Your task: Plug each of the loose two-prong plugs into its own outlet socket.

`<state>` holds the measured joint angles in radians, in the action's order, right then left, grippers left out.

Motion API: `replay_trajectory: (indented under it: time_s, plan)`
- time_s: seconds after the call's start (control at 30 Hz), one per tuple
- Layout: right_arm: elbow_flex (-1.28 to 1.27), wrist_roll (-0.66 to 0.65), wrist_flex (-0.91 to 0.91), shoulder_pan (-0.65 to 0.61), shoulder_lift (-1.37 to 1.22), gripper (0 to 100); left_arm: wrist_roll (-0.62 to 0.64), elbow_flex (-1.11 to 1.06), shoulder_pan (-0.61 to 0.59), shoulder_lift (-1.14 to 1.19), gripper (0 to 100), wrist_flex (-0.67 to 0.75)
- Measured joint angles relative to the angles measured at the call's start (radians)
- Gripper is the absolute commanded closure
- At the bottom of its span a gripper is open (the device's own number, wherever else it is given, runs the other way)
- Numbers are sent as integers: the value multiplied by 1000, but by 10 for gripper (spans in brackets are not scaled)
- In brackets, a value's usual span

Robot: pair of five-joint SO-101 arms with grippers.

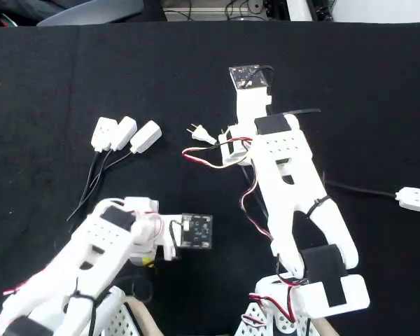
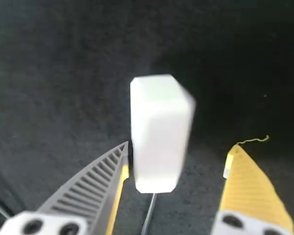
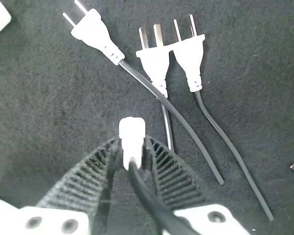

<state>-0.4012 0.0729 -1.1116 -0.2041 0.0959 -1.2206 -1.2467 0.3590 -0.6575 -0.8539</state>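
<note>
From above: nothing plugged in yet, as far as I see. Three sockets (image 1: 123,133) sit grouped on the desk (image 1: 350,84), a loose plug (image 1: 203,134) beside my stretched right arm (image 1: 283,168); left arm (image 1: 98,252) crouches near base.

Left wrist: left gripper (image 2: 180,146) gapes around a socket block (image 2: 159,122), unclamped.

Right wrist: right gripper (image 3: 132,143) is pinched on a held plug (image 3: 132,129); three spare plugs (image 3: 154,58) lie ahead.

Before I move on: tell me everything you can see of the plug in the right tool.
The plug is white, smooth plastic by the look, with a rounded body and a thick black cord running back from it. The right tool is shut on it, ribbed black fingers pressing both sides. Its prongs are hidden. It points toward three loose plugs lying on the black cloth.
</note>
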Motion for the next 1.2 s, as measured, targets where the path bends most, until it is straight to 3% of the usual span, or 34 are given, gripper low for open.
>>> replay_trajectory:
  time_s: [0.37,0.67,1.03,1.2]
  plan:
    - [0,0,0,0,0,987,28,15,5,29,830,8]
    - [0,0,0,0,0,987,48,-6,91,-132,830,-186]
    - [0,0,0,0,0,987,48,-40,103,-407,830,-371]
    - [0,0,0,0,0,987,21,-107,238,-551,830,-483]
